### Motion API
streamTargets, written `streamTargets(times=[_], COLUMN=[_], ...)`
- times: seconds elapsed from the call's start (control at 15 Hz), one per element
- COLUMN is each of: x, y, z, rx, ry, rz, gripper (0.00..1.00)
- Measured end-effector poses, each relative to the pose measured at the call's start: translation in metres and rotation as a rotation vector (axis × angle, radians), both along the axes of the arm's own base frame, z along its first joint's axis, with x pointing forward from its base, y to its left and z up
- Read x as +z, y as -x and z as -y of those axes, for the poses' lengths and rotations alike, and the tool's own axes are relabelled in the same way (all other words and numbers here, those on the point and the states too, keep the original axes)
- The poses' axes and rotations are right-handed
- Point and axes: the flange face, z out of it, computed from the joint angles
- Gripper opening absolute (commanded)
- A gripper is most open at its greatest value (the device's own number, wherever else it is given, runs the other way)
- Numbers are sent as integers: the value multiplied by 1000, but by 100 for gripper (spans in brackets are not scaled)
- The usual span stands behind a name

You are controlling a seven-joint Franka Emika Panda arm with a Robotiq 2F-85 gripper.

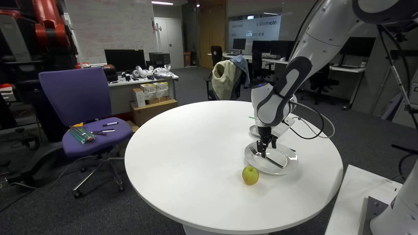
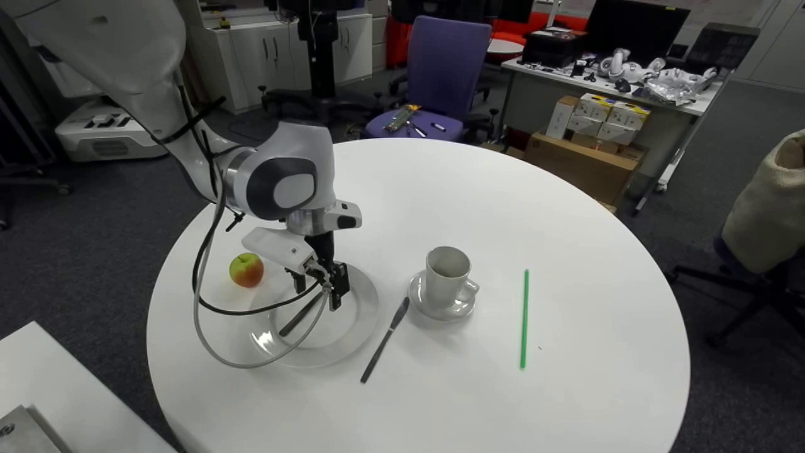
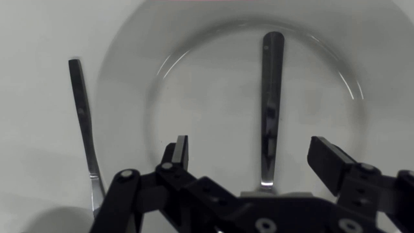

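Note:
My gripper (image 3: 248, 142) stands open above a white plate (image 3: 207, 81), its fingers apart on either side of a dark metal fork (image 3: 272, 90) that lies on the plate. Nothing is held. The wrist view shows the fork's handle, while its head is hidden behind the gripper body; the tines of the fork (image 1: 252, 149) show in an exterior view. Beside the plate a knife (image 2: 386, 340) rests on the table. A yellow-green and red apple (image 1: 250, 175) sits close to the plate's rim, and the apple (image 2: 246, 270) appears on the far side of the arm's cables.
A white cup (image 2: 445, 283) stands on a saucer (image 2: 434, 312) near the knife. Further along lies a thin green stick (image 2: 524, 321). The round white table (image 1: 183, 156) carries all of these. A purple chair (image 1: 88, 130) stands off the table's edge. Cables loop beside the wrist.

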Motion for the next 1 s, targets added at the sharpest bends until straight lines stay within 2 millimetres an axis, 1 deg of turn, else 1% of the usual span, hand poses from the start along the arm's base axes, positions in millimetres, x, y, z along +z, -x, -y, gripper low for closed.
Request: streamTargets(times=[0.2, 0.27, 0.33, 0.47, 0.53, 0.67, 0.8, 0.87, 1.0], x=[-11, -13, -15, -20, -20, -19, -19, -17, -15], y=[0, 0, 0, 1, 0, -2, -3, -4, -6], z=[-3, -4, -4, -4, -4, -5, -4, -4, -3], rx=[8, 10, 10, 11, 11, 12, 12, 11, 10], ry=[0, 0, 0, 0, -1, 0, 0, 1, 3], rz=[-14, -18, -21, -27, -28, -24, -22, -18, -12], gripper=[100, 75, 74, 61, 52, 35, 22, 13, 1])
